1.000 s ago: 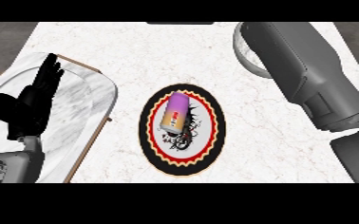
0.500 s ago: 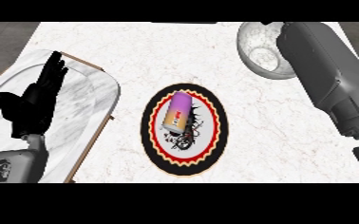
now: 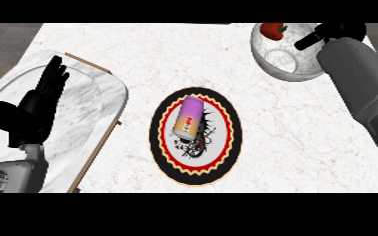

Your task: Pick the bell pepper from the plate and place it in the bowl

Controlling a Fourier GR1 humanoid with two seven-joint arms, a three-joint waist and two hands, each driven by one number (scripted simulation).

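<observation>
Nearest us on the marble bench (image 3: 148, 50), our left hand (image 3: 37, 107) is resting with fingers straight and spread, lying over a pale tray (image 3: 96, 105) at the left edge; just right of the tray, a black-rimmed plate (image 3: 225, 150) is carrying a purple-and-orange can (image 3: 187, 120) lying on its side; farther off at the upper right, a grey bowl (image 3: 284, 62) is holding the red bell pepper (image 3: 275, 30) against its far rim; beside it we are keeping our right hand (image 3: 328, 32) over the bowl's right edge, and we cannot tell whether its fingers are apart or together.
</observation>
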